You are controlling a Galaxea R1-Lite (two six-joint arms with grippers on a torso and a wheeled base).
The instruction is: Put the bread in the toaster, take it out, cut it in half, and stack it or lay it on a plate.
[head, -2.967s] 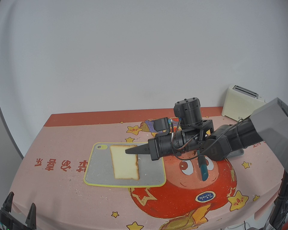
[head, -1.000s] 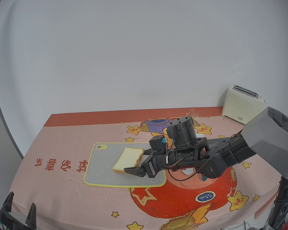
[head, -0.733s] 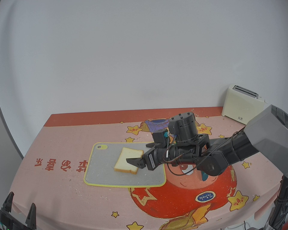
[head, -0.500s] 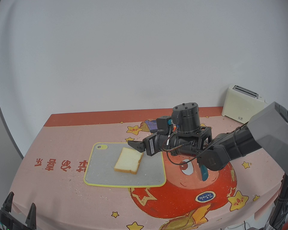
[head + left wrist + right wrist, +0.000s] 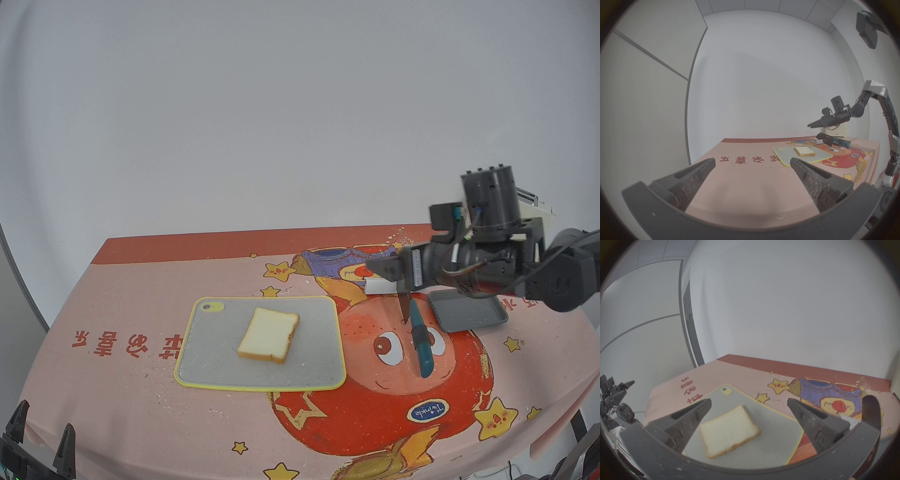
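Bread (image 5: 269, 335) lies flat on cutting board (image 5: 206, 369), likely staged for halving; right hand (image 5: 378, 269) spread, empty, raised near knife (image 5: 422, 350).

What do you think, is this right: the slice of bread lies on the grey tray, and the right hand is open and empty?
Not quite. The slice of bread lies on the cutting board, not on the grey tray; the head view shows it. The right hand is open and empty, as you say.
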